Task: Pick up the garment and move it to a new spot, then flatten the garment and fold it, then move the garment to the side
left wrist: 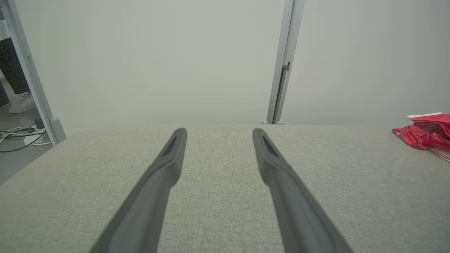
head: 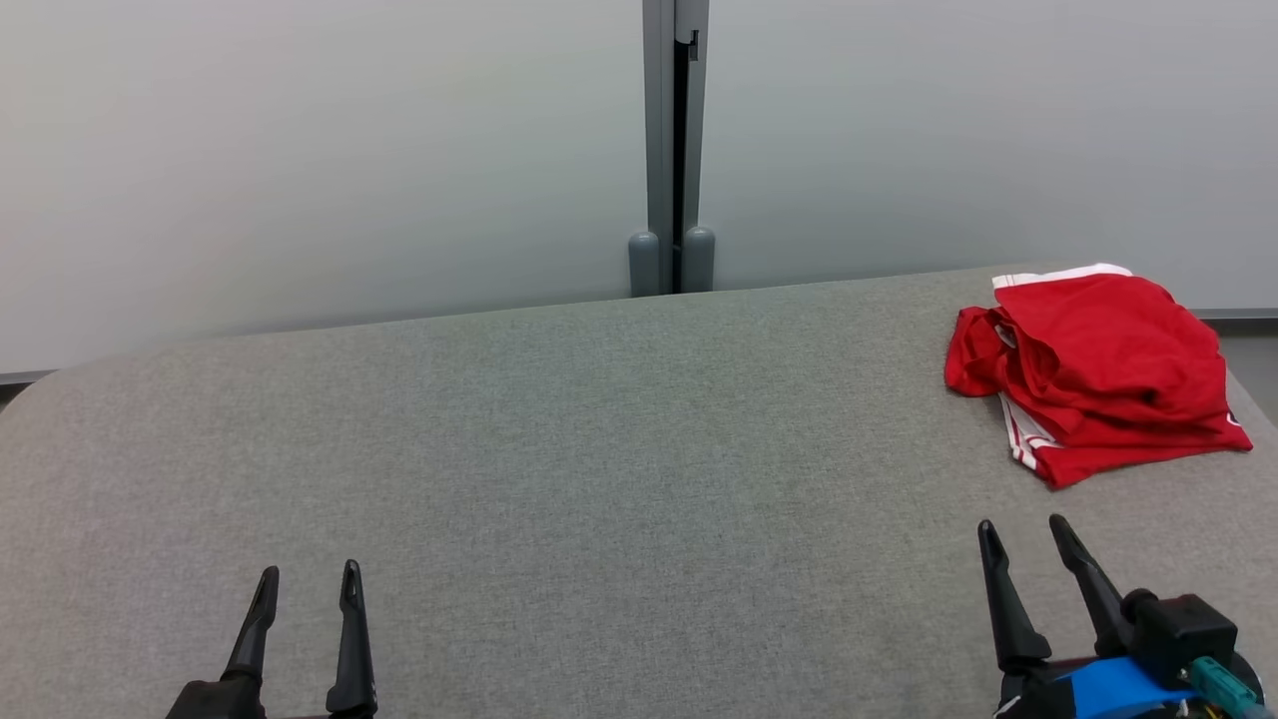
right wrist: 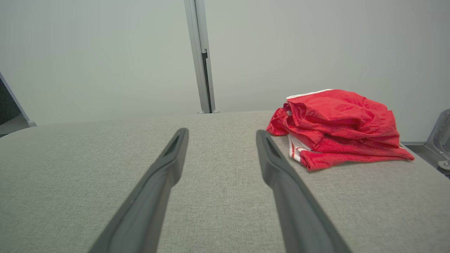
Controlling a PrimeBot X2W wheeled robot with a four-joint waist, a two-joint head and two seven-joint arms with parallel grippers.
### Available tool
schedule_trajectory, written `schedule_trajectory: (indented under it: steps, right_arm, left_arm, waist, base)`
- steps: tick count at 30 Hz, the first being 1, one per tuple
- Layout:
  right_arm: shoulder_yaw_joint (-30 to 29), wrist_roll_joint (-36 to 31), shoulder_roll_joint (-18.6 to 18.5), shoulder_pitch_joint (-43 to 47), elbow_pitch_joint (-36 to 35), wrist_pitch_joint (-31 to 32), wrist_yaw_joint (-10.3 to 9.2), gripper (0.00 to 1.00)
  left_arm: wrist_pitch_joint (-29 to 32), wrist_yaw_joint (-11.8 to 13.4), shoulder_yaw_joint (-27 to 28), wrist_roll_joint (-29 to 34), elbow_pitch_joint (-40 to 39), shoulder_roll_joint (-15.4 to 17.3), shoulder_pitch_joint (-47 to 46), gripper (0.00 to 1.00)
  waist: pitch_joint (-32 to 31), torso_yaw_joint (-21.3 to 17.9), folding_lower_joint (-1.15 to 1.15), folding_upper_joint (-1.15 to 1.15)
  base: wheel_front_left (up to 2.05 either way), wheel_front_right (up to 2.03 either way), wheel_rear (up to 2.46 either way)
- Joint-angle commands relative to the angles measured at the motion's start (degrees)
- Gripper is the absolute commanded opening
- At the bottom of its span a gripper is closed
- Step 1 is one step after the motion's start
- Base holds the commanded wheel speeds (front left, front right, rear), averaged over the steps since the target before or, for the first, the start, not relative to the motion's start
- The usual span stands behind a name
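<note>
Head view, clock read from the middle of the picture.

Pale grey wall panels (head: 300, 150) from 10 to 2 o'clock, plain, behind everything else.

Grey woven table top (head: 599, 449) from 3 round through 6 to 9 o'clock. Rounded at the far left corner, with the far edge rising a little toward 2 o'clock.

Upright grey post (head: 675, 130) at 12 o'clock, between the wall panels. Dark slot down the middle, two rounded feet at the base, just behind the table's far edge.

Red garment (head: 1098, 369) between 2 and 3 o'clock, on the table near its far right corner. Bunched and loosely doubled over itself, not flat. White band along the far hem, white stripes at the near left edge under the top layers. Touches the table only. Sits at 3 o'clock in the right wrist view, beyond the right-hand finger's tip and apart from it. Sits at 3 o'clock in the left wrist view, well apart from both fingers and cut by the picture's edge.

Right gripper (head: 1021, 522) at 4 o'clock. Fingers spread, nothing between them, tips toward 11 to 12 o'clock. Near the garment's near edge, not touching. Blue part (head: 1118, 689) and teal connector (head: 1223, 684) on the wrist.

Left gripper (head: 310, 568) at 7 o'clock. Fingers spread, empty, over bare table, well apart from the garment.

Left wrist view, 9 o'clock: loose cables (left wrist: 17, 135) on the floor past the table's corner. Pale shoe (left wrist: 21, 104) just above them.
</note>
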Motion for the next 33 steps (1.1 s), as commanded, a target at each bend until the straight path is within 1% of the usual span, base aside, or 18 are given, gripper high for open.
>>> schedule_trajectory:
  steps: [1,6,10,33]
  right_arm:
    - [-0.7,-0.6,0.9,1.5,-0.7,-0.1,0.01,1.0]
    - [-1.6,-1.1,2.8,2.9,-2.6,0.3,0.01,1.0]
    - [-0.9,-1.7,3.5,3.4,-3.4,1.1,0.01,1.0]
    - [-0.4,-2.0,4.2,3.3,-3.1,2.2,0.01,1.0]
  left_arm:
    - [-0.1,-0.2,0.2,0.2,-0.1,0.0,-0.7,1.0]
    - [-0.1,-0.3,0.6,-0.2,0.0,0.0,-1.0,1.0]
    - [-0.1,-0.3,1.1,-0.4,-0.1,0.0,-1.0,1.0]
    - [-0.1,-0.7,2.1,-0.1,1.3,-0.1,-1.1,1.0]
  waist:
    - [-0.1,0.4,0.0,0.0]
    - [-0.1,0.9,0.0,0.0]
    - [-0.1,1.2,0.0,0.0]
    - [-0.3,1.7,0.0,0.0]
  base:
    - [0.0,0.0,0.0]
    - [0.0,0.0,0.0]
    - [0.0,0.0,0.0]
    - [0.0,0.0,0.0]
